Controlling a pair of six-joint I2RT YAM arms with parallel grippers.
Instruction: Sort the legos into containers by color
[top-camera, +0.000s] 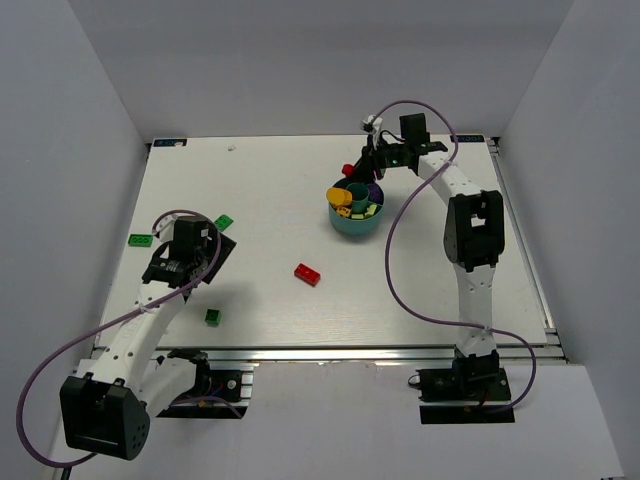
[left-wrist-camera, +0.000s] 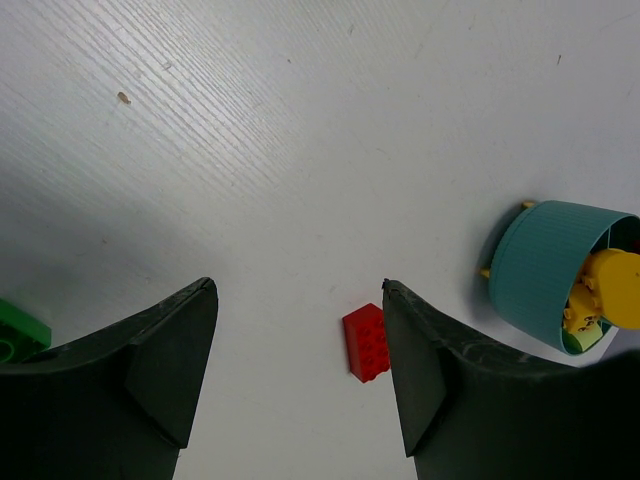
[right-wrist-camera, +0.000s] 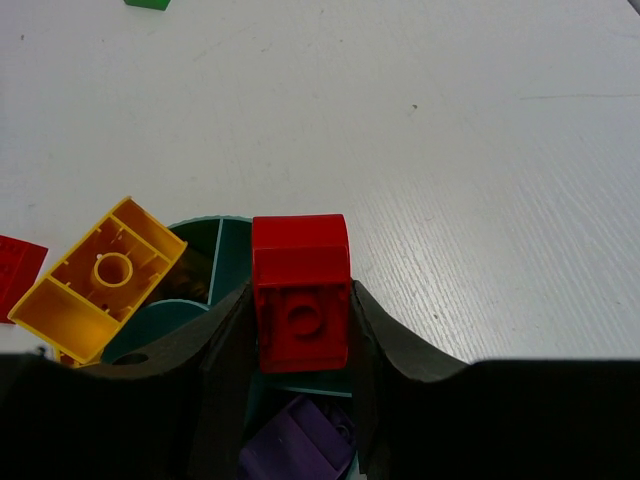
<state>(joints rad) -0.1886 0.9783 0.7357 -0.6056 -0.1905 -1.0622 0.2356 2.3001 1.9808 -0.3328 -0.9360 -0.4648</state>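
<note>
Partly sorted, I judge: yellow and purple legos sit in the teal dish toward the table's far edge, the right gripper pinches a red brick above it, and the left gripper gapes empty — a second red brick and three green bricks lie loose.

The middle of the white table is open, with only one red lego lying in the way, but a yellow lego sticks up out of the crowded teal dish
</note>
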